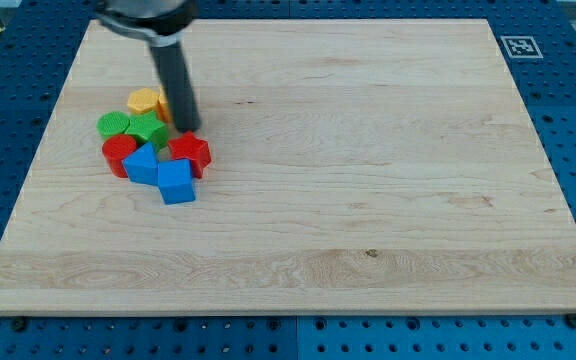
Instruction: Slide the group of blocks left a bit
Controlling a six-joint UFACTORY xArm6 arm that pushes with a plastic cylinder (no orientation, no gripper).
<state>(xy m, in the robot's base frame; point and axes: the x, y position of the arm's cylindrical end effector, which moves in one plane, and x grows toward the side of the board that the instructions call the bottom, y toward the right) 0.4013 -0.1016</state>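
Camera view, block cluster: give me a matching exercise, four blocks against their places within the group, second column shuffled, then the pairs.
Column one:
1. yellow block
2. blue cube
3. red block beside the blue cube
4. green round block

Column two:
A. the group's bottom end
B. the group's right edge, just below my tip
C. the group's top end, left of the rod
D. the group's left edge

Pairs: 1-C, 2-A, 3-B, 4-D
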